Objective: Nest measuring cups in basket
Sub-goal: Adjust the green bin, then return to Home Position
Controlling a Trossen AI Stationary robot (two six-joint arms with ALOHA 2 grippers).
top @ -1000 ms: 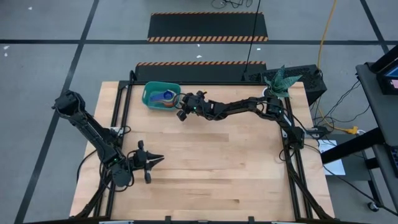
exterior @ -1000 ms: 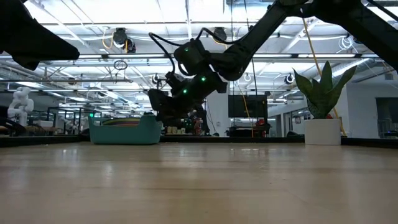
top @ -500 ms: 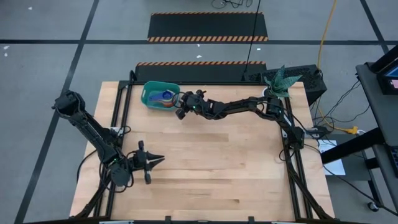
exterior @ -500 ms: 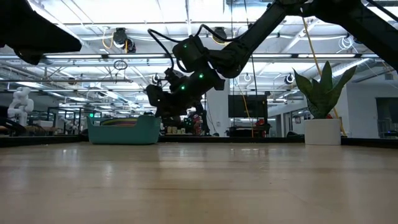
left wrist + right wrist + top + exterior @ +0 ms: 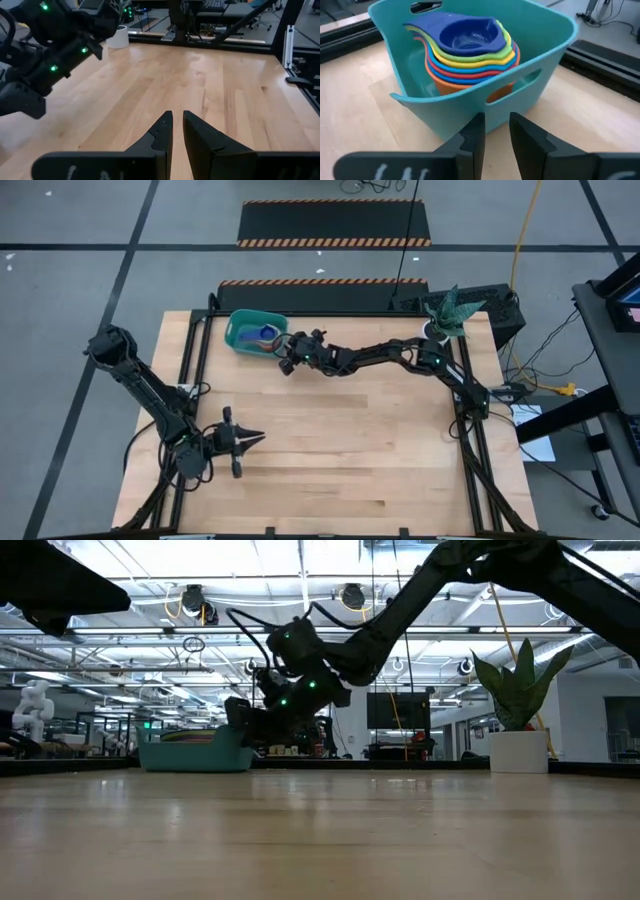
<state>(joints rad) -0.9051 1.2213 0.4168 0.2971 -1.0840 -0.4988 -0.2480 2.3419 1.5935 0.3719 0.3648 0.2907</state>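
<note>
Table: bare wood under my fingers. Basket: teal, directly ahead of my right gripper, wall just beyond fingertips, fingers nearly together, narrow gap, holding nothing. Measuring cups: nested stack inside basket, blue on top, beyond my right fingers. My left gripper: fingers nearly together, empty, well apart from basket.

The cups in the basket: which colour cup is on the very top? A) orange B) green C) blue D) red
C: in the right wrist view the blue cup sits on top of the nested stack, with the others' rims layered beneath it inside the teal basket.
</note>
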